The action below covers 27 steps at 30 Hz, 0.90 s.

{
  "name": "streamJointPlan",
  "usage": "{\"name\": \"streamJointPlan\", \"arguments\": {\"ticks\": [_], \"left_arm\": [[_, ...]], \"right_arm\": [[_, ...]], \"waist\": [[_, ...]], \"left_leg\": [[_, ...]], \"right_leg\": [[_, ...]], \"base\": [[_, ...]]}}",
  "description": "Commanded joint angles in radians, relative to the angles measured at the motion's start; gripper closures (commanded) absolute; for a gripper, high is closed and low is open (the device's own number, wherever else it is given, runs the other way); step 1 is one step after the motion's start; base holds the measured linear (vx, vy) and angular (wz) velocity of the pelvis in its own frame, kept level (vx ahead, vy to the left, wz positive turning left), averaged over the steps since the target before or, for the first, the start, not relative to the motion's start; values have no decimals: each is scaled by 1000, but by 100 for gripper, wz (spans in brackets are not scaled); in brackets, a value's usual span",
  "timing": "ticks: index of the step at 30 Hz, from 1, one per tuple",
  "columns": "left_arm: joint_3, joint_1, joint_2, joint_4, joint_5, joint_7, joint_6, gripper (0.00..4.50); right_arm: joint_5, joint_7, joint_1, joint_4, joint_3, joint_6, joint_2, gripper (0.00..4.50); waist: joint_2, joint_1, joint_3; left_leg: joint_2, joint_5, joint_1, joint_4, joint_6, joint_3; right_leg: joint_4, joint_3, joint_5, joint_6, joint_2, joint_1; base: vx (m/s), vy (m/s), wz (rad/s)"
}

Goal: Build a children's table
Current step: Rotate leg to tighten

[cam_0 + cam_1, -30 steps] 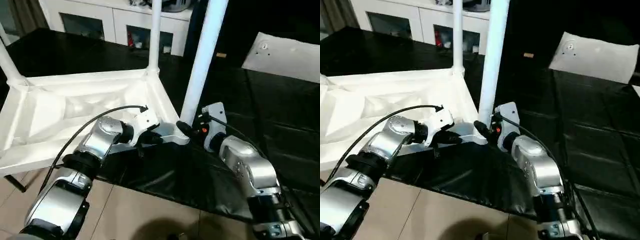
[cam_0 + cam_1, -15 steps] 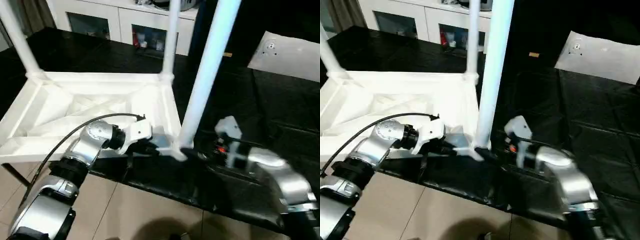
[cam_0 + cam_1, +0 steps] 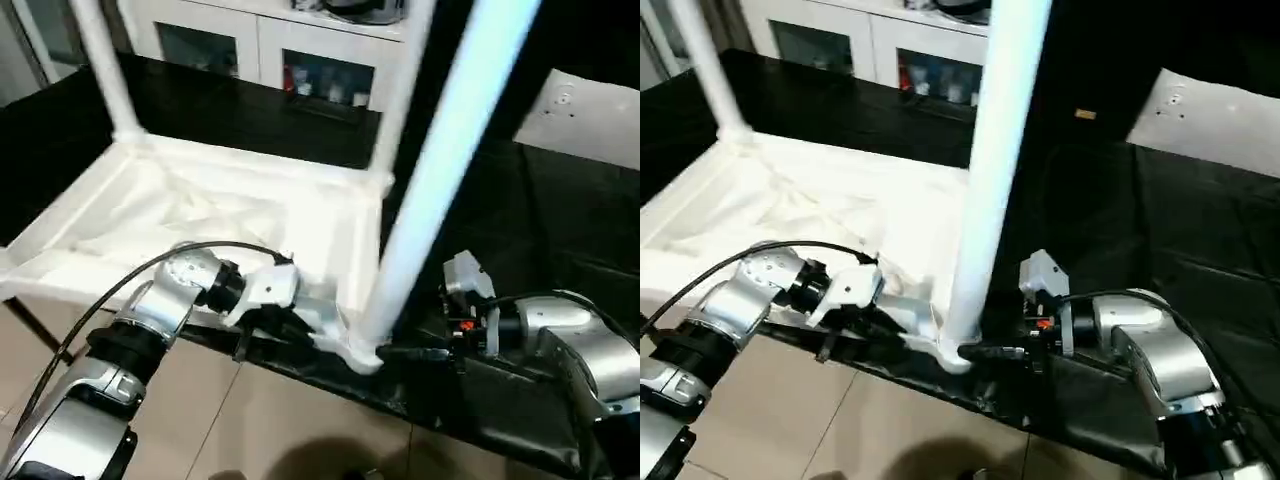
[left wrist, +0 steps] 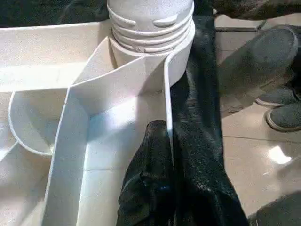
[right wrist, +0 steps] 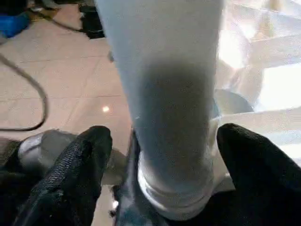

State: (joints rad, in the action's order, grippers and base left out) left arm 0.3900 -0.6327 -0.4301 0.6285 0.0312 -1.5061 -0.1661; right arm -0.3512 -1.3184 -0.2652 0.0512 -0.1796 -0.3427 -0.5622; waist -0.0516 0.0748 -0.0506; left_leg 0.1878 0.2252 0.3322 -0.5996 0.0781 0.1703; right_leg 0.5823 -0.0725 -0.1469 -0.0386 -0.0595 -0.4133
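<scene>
Nearest the robot, the left gripper (image 3: pixel 300 335) is pinched closed on the near rim wall of the upturned tabletop (image 3: pixel 200 215), just beside the near right corner socket (image 4: pixel 150 28); in the left wrist view its black fingers (image 4: pixel 150 188) sit either side of that thin white wall. The right gripper (image 5: pixel 160 155) stands spread wide around the base of the near leg (image 3: pixel 440 170), one finger on each side and the jaws not closed on it; whether they touch the tube I cannot tell. That leg rises tilted from the corner socket. The tabletop lies ribbed side up on a black-covered table (image 3: pixel 560 250), with two more legs (image 3: pixel 100 60) standing at its far corners. Farther right lies a flat white sheet (image 3: pixel 590 115). At the back stands a white cabinet (image 3: pixel 250 40). No readable writing or brand shows anywhere.
</scene>
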Motion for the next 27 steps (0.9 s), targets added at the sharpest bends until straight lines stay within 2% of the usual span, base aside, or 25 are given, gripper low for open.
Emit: {"name": "streamJointPlan", "arguments": {"ticks": [1, 2, 6, 10, 15, 18, 19, 21, 23, 24, 26, 27], "left_arm": [[41, -8, 13, -35, 5, -47, -33, 450], [43, -9, 13, -39, 4, -50, -32, 450], [47, -12, 15, -43, 3, -58, -32, 450], [50, -7, 7, -46, 5, -66, -40, 450], [49, 4, 4, -55, 1, -66, -31, 450], [39, 10, 6, -61, -11, -60, -5, 450], [28, 9, 12, -58, -15, -40, 13, 450], [18, 8, 18, -51, -17, -19, 31, 450], [3, 2, 27, -39, -13, 27, 62, 450], [-6, -8, 37, -21, -1, 76, 81, 450], [-13, -14, 44, -10, 7, 109, 93, 450], [-29, -30, 63, 15, 22, 186, 146, 450]], "right_arm": [[5, -25, -17, 12, -12, 10, -15, 94], [10, -36, -23, 22, -20, 16, -16, 113], [17, -59, -37, 44, -35, 27, -20, 144], [17, -70, -46, 56, -43, 28, -20, 173], [13, -70, -52, 69, -47, 21, -8, 205], [7, -64, -47, 62, -48, 5, -1, 233], [-8, -50, -40, 50, -40, -17, 7, 244], [-23, -20, -32, 35, -28, -45, 20, 247], [-38, 43, -19, 9, -11, -81, 46, 251], [-20, 116, -12, 0, -3, -89, 75, 252], [-5, 165, -7, -5, 0, -93, 95, 253], [48, 295, -5, -4, 5, -100, 150, 253]], "waist": [[0, 0, 64], [-4, 2, 64], [-2, 12, 65], [-3, 12, 66], [-2, 15, 65], [5, 14, 66], [3, 14, 66], [10, 14, 65], [11, 14, 64], [11, 13, 64], [8, 6, 61], [12, 4, 60]], "left_leg": [[46, 98, 6, 69, -71, -5], [45, 97, 7, 68, -70, -4], [47, 91, 4, 67, -64, -2], [46, 83, 7, 67, -63, -4], [47, 92, 5, 67, -58, -2], [47, 95, 6, 68, -52, -3], [47, 95, 6, 67, -52, -3], [46, 93, 6, 68, -50, -3], [45, 106, 7, 69, -43, -4], [45, 111, 6, 70, -40, -4], [36, 145, 3, 70, -21, -6], [34, 151, 4, 71, -17, -7]], "right_leg": [[-57, 50, -293, -175, -83, 64], [-57, 50, -297, -170, -83, 64], [-54, 51, -285, -176, -83, 61], [-50, 50, -268, -176, -83, 64], [-53, 50, -287, -174, -83, 63], [-52, 49, -275, -175, -82, 64], [-52, 49, -271, -176, -81, 64], [-52, 49, -259, -181, -80, 65], [-55, 48, -276, -174, -79, 66], [-57, 49, -284, -169, -79, 65], [-71, 45, -385, -133, -79, 62], [-73, 44, -418, -121, -79, 62]], "base": [[0, 0, 0], [0, 0, 0], [0, 0, 0], [0, 0, 0], [0, 0, 0], [0, 0, 0], [0, 0, 0], [0, 0, 0], [0, 0, 0], [0, 0, 0], [0, 0, 0], [0, 0, 0]]}}
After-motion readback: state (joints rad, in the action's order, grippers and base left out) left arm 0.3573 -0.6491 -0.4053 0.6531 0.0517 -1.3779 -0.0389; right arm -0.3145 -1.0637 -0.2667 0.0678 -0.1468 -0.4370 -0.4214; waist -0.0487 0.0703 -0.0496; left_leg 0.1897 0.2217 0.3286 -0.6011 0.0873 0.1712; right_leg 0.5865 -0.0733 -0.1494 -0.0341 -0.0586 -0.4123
